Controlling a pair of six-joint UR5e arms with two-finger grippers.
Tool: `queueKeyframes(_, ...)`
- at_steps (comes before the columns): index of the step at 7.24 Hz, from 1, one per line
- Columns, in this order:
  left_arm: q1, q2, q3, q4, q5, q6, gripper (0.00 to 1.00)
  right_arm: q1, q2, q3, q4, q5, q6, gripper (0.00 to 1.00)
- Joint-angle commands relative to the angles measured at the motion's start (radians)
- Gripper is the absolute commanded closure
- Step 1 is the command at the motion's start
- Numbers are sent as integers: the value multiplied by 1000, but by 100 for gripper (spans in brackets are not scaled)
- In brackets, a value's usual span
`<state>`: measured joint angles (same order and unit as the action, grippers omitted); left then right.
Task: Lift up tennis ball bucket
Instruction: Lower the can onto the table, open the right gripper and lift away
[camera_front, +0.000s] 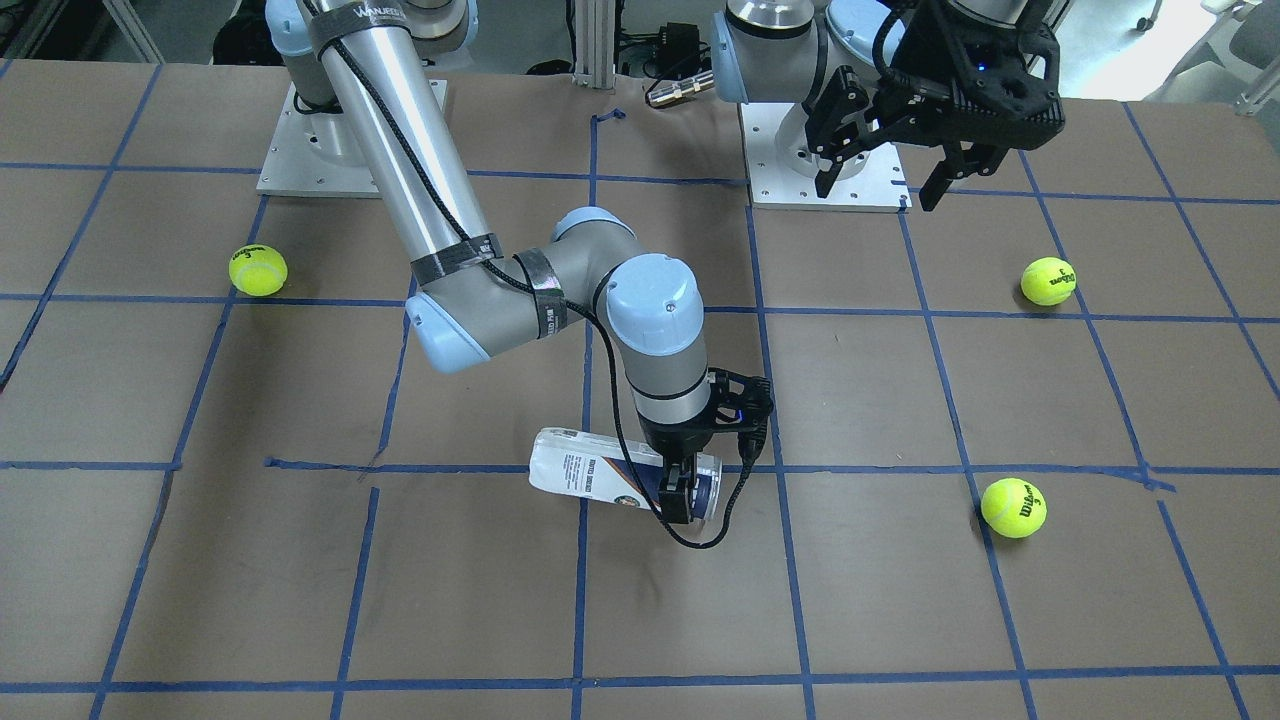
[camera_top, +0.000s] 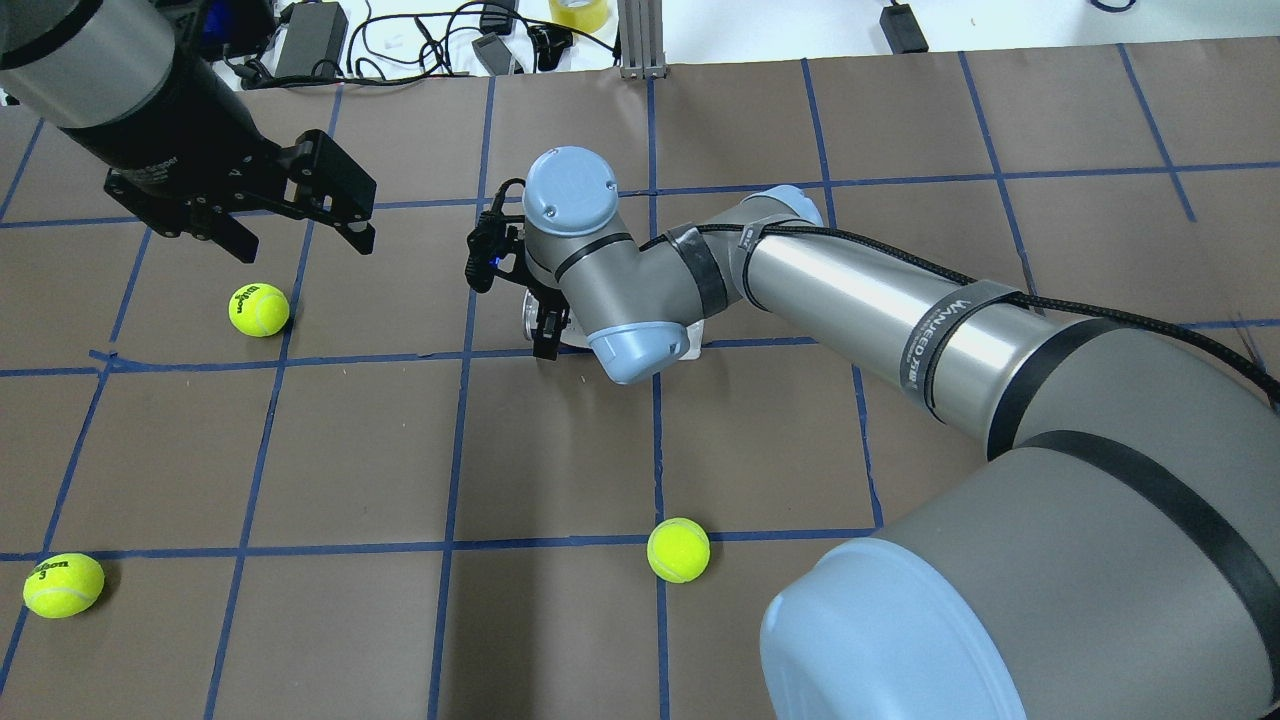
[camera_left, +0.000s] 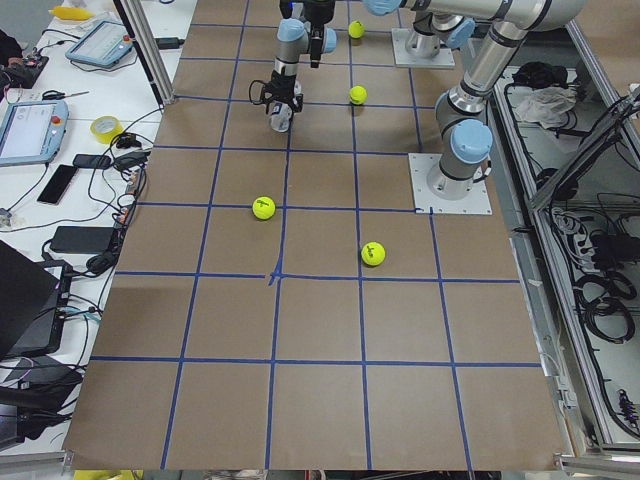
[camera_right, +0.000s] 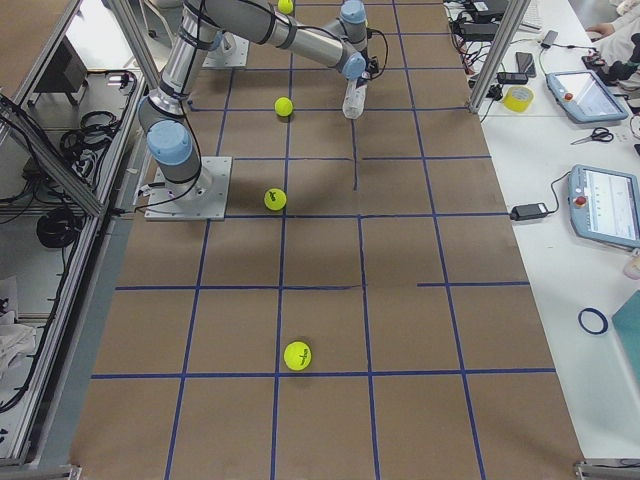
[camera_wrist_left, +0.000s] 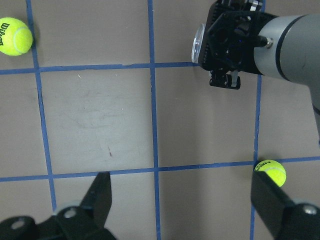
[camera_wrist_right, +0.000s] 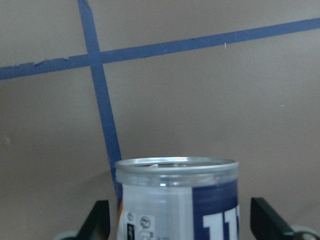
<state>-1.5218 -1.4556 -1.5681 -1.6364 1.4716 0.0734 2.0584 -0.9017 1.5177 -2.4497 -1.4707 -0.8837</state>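
Note:
The tennis ball bucket (camera_front: 590, 475) is a clear can with a white and navy label. It lies on its side on the brown table near the middle. My right gripper (camera_front: 688, 492) is down over the can's open end. In the right wrist view the can (camera_wrist_right: 177, 200) sits between the two fingers (camera_wrist_right: 100, 220) with a small gap on each side, so the gripper is open around it. In the overhead view the wrist hides most of the can (camera_top: 524, 318). My left gripper (camera_front: 880, 190) is open and empty, raised above the table near its base.
Five yellow-green tennis balls lie loose on the table (camera_front: 258, 271), (camera_front: 1048, 281), (camera_front: 1013, 507). Blue tape lines grid the table top (camera_front: 900, 600). Two white base plates (camera_front: 830, 170) stand at the robot's side. Cables and devices lie beyond the far edge (camera_top: 400, 40).

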Motion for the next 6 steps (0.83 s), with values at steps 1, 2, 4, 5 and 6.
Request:
queueKeyframes(1, 3, -8, 10, 0, -5, 43, 0, -1, -2, -5, 8, 0, -4, 0)
queueKeyframes(2, 3, -17, 13, 0, -11, 46, 0, -1, -9, 5, 12, 12, -1, 0)
queueKeyframes(4, 43, -51, 19, 3, -81, 127, 0, -21, -43, 5, 12, 12, -1, 0)
queueKeyframes(5, 73, -68, 19, 3, -124, 149, 0, -36, -54, 7, 14, 13, -3, 0)
queueKeyframes(6, 77, -98, 17, 10, -135, 179, 0, -50, -75, 7, 21, 13, -4, 0)
